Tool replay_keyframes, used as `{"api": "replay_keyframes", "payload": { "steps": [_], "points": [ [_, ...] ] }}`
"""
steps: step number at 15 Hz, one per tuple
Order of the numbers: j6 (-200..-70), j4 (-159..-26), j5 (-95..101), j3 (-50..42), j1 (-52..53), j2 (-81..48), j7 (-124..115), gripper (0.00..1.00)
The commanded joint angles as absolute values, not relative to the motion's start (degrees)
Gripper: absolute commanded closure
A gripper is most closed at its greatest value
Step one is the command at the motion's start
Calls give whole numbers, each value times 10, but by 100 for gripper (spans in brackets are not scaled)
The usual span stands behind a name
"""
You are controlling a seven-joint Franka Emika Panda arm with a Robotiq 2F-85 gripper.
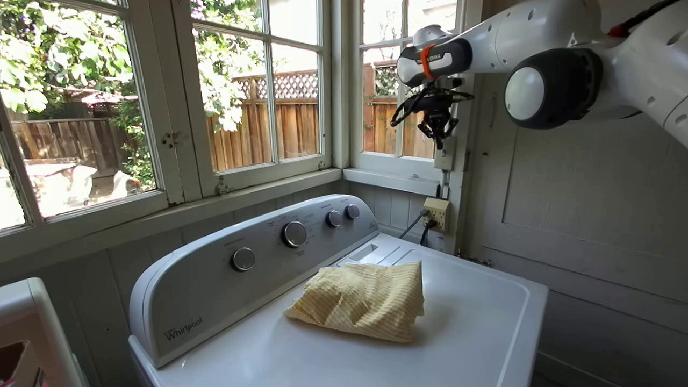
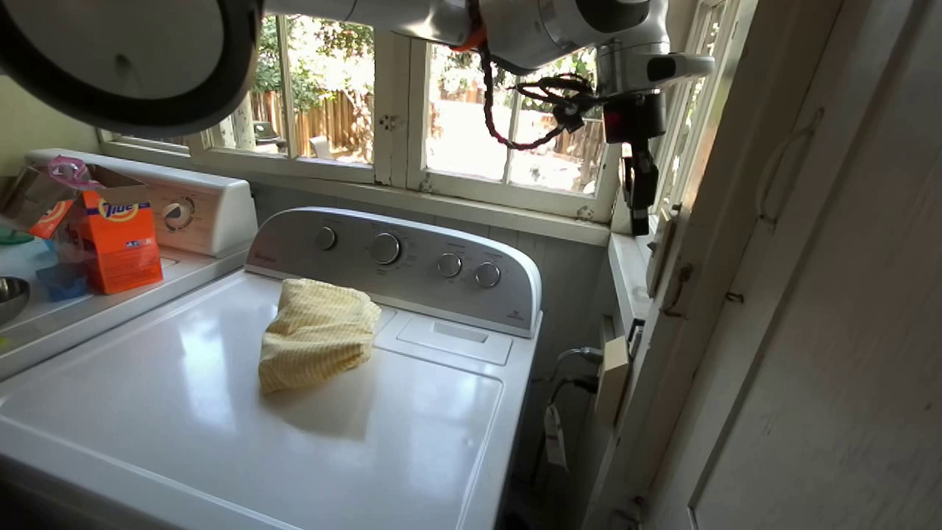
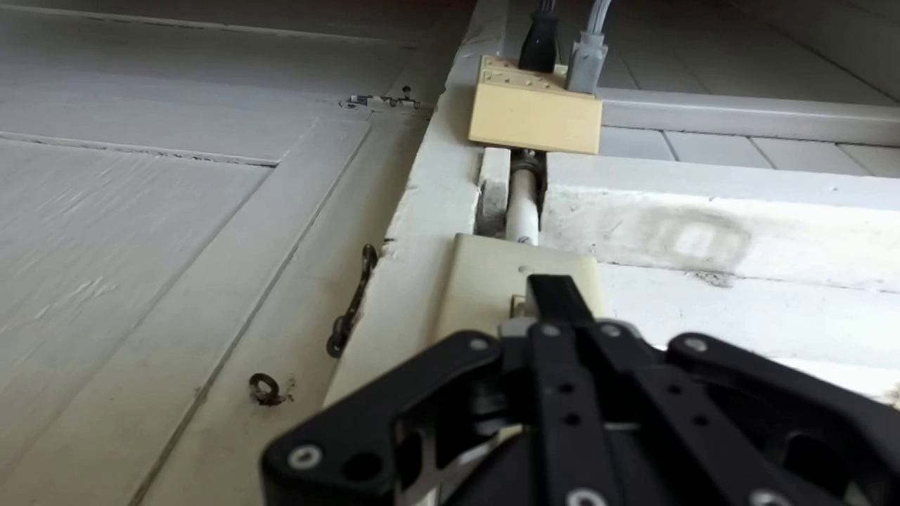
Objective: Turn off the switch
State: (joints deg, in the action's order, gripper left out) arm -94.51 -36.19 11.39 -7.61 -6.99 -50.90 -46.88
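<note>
Trim (image 3: 408, 302) bears the switch (image 3: 489, 288) just beside the end effector (image 3: 555, 302).

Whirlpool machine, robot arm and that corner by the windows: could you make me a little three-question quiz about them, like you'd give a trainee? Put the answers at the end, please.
1. Count: the yellow striped cloth lies on the Whirlpool machine. How many round knobs does its panel have?

2. True or false: the tool is gripping the yellow striped cloth.

3. Multiple choice: in the wrist view, what partly covers the switch plate?
A. the yellow striped cloth
B. the tool
C. one of the round knobs

Key
1: four.
2: false; the tool is well apart from the yellow striped cloth.
3: B.
</note>
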Motion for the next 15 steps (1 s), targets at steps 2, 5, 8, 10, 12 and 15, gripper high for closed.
{"api": "replay_keyframes", "payload": {
  "steps": [2, 5, 8, 10, 12, 15],
  "points": [
    [-965, -358, 106, -72, -78, -515, -474, 100],
    [-970, -359, 104, -70, -80, -515, -473, 100],
    [-969, -359, 105, -70, -81, -516, -472, 100],
    [-967, -359, 102, -69, -83, -517, -472, 100],
    [-969, -359, 102, -69, -85, -520, -473, 100],
    [-971, -358, 100, -66, -87, -525, -473, 100]
  ]
}}
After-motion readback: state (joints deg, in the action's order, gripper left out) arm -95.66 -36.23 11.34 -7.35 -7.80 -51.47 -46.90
